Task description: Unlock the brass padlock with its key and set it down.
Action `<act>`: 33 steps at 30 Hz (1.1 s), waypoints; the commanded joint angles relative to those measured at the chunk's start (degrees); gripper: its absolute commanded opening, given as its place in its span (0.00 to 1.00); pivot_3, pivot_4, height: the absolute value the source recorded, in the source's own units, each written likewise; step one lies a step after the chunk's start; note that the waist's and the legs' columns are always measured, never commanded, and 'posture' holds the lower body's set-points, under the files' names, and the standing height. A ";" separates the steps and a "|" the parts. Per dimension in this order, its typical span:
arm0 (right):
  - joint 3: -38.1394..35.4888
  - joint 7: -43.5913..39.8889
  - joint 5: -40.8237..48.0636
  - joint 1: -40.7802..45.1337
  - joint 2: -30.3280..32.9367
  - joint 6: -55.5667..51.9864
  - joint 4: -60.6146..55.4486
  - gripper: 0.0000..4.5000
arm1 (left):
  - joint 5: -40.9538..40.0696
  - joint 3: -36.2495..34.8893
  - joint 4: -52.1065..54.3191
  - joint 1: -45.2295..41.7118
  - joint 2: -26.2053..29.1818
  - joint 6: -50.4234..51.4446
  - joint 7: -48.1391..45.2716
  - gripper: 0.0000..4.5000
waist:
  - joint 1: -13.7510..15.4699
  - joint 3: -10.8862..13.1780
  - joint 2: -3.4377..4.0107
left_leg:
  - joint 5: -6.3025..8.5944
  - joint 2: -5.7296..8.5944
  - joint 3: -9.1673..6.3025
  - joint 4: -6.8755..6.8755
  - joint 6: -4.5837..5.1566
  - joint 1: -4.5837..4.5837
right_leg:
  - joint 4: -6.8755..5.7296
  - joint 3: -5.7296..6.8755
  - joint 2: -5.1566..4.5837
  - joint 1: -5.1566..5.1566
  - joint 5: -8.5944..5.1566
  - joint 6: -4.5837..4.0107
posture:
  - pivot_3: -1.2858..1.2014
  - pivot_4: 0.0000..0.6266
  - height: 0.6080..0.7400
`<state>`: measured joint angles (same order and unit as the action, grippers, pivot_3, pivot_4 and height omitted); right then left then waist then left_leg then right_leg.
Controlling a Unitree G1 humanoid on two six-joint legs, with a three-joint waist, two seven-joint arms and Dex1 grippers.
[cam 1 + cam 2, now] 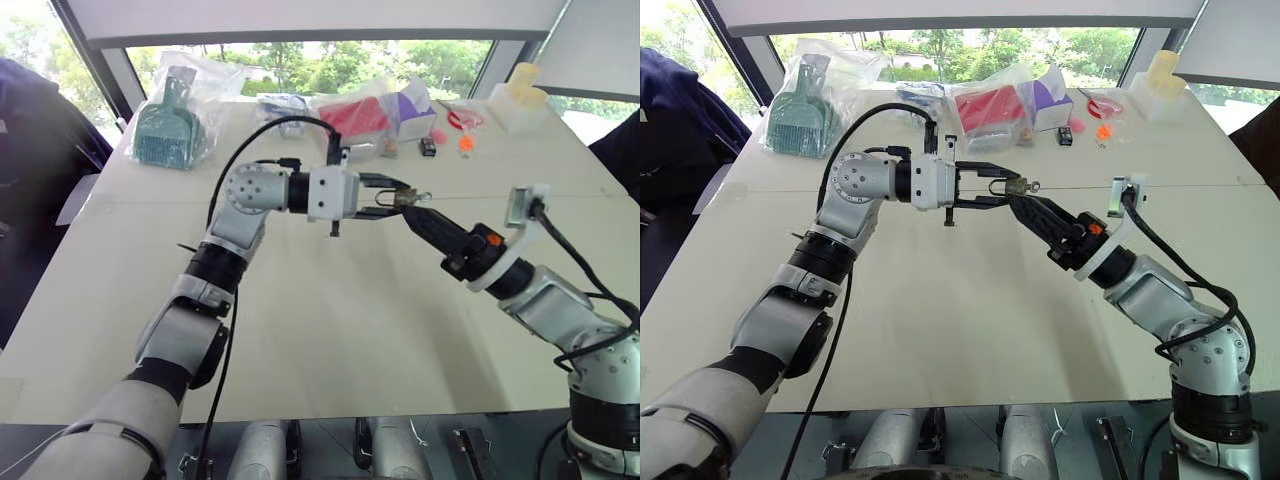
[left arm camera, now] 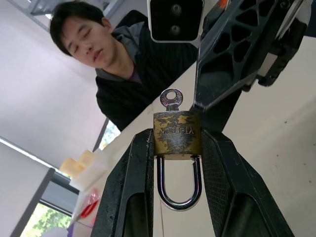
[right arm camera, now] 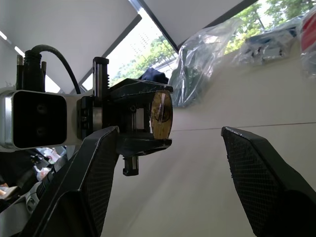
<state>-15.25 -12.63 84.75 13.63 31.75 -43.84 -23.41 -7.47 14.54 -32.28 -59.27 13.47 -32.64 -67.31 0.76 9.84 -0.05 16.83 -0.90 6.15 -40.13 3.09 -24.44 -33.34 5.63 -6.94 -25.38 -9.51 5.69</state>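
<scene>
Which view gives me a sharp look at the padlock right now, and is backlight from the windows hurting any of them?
Left wrist view: brass padlock crisp between the left gripper fingers, key head legible, the person behind soft. Right wrist view: bright windows, but the right gripper fingers' texture still shows, padlock face clearly lit. Head views: evenly lit, padlock tiny; window glare washes the bagged items on the table's far side.

Silver-grey arms with black joints, looped black cables, and black lattice-patterned fingers (image 2: 224, 182).

Tarnished brass padlock (image 2: 177, 133), shackle open, held above the table, key (image 2: 171, 98) inserted.
</scene>
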 commanded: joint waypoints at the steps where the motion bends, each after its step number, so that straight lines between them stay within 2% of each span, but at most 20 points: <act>1: -0.72 0.10 2.33 1.15 -1.28 0.63 -0.70 0.76 | -1.00 -0.90 2.71 -0.24 0.08 0.01 0.30 0.17 | 0.05 0.00 0.00 | 0.00 0.00 0.00 0.00 0.00 0.00 | 0.00 0.00 0.00 0.00 0.00 0.00 | 0.52 0.24 0.96; 5: -0.54 0.52 2.19 1.42 -1.71 0.50 -0.60 0.76 | -0.91 -0.80 3.02 -0.04 -0.02 -0.33 0.32 0.17 | 0.04 0.00 0.00 | 0.00 0.01 0.00 0.00 0.00 -0.01 | 0.01 0.00 0.00 0.00 0.00 0.00 | 0.52 0.24 0.96; 6: -0.46 0.60 2.10 1.45 -1.78 0.51 -0.55 0.71 | -0.90 -0.76 3.09 -0.01 -0.07 -0.51 0.32 0.17 | 0.02 0.00 0.00 | 0.00 0.01 0.00 0.00 0.00 -0.01 | 0.01 0.00 0.00 0.00 0.00 0.00 | 0.52 0.24 0.96; 8: -0.37 0.90 1.95 1.56 -2.06 0.68 -0.37 0.57 | -0.92 -0.70 3.27 0.06 -0.15 -0.59 0.30 0.17 | 0.00 0.00 0.00 | 0.00 0.01 0.00 0.00 0.00 0.00 | 0.01 0.00 0.00 0.00 0.00 0.00 | 0.52 0.24 0.96; 13: 0.00 1.22 1.53 2.14 -3.01 0.95 -0.06 0.02 | -0.97 -0.57 3.59 0.13 -0.27 -0.88 0.14 0.17 | 0.01 0.00 0.00 | 0.00 0.01 0.00 0.00 0.00 0.00 | 0.00 0.00 0.00 0.00 0.00 0.00 | 0.52 0.24 0.96; 21: 0.62 1.28 0.76 2.20 -3.83 0.84 -0.25 0.01 | -1.39 -0.01 4.48 0.60 0.34 0.52 -1.51 0.17 | -0.02 0.00 0.00 | 0.00 0.01 0.00 0.00 0.00 -0.01 | 0.00 0.00 0.00 0.00 0.00 0.00 | 0.52 0.24 0.96; 22: 0.61 1.27 0.54 2.20 -3.85 0.89 -0.19 0.00 | -1.87 0.04 4.75 0.83 0.62 1.96 -2.16 0.40 | -0.04 0.00 0.00 | 0.00 0.01 0.00 0.00 0.00 0.00 | 0.00 0.00 0.00 0.00 0.00 0.00 | 0.52 0.24 0.96; 29: 0.39 0.96 -1.14 1.79 -3.80 1.17 0.04 0.00 | -5.20 -2.04 8.46 2.62 3.55 15.12 -3.48 0.96 | -0.09 0.00 0.01 | 0.00 0.00 0.00 0.00 0.00 0.00 | -0.02 0.00 0.01 0.00 0.00 0.00 | 0.52 0.24 0.96; 33: 0.49 0.69 -1.71 1.70 -3.96 1.17 0.12 0.00 | -6.85 -4.67 8.96 2.22 4.22 20.87 -1.04 0.96 | -0.01 0.00 0.01 | 0.00 0.00 0.00 0.00 0.00 0.00 | -0.03 0.00 0.01 0.00 0.00 0.01 | 0.52 0.24 0.96</act>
<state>-13.94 -11.25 83.29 14.76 28.05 -43.45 -22.23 -12.55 12.07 -25.46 -56.28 17.60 -13.89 -69.85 0.76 9.83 -0.04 16.82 -0.89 6.15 -40.14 3.09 -24.44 -33.37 5.63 -6.93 -25.37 -9.51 5.70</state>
